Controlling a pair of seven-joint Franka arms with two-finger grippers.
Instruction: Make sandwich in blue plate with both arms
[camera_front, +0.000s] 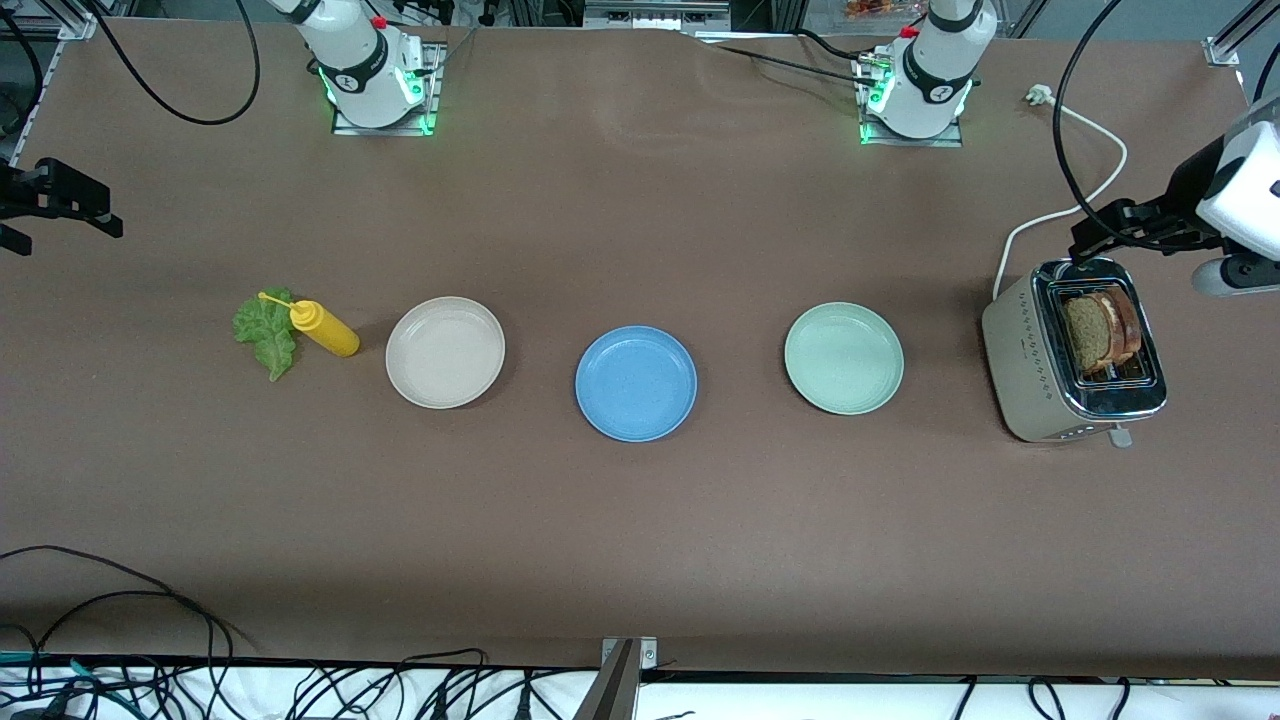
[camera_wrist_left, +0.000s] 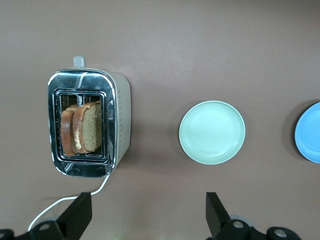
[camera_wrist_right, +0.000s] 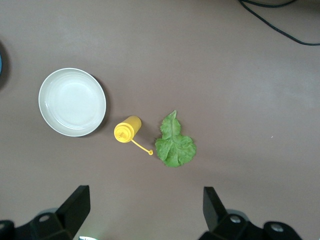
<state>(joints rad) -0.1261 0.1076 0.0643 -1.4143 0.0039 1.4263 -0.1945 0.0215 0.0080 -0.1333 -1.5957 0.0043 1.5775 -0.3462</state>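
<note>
The blue plate (camera_front: 636, 383) (camera_wrist_left: 310, 132) lies empty at mid-table. The sandwich's parts are apart. Two brown bread slices (camera_front: 1100, 328) (camera_wrist_left: 82, 127) stand in the toaster (camera_front: 1030, 365) (camera_wrist_left: 121, 115) toward the left arm's end. A green lettuce leaf (camera_front: 267, 333) (camera_wrist_right: 174, 142) lies flat toward the right arm's end. My left gripper (camera_front: 1100, 228) (camera_wrist_left: 147, 212) hangs open over the table by the toaster's cable, holding nothing. Over the table's right arm's end, my right gripper (camera_front: 95, 205) (camera_wrist_right: 145, 207) is open and empty, off to the side of the leaf.
A yellow squeeze bottle (camera_front: 325, 328) (camera_wrist_right: 127, 129) stands beside the lettuce. A beige plate (camera_front: 445, 352) (camera_wrist_right: 72, 102) and a pale green plate (camera_front: 843, 358) (camera_wrist_left: 212, 132) flank the blue one, both empty. The toaster's white cable (camera_front: 1090, 195) runs toward the robots' bases.
</note>
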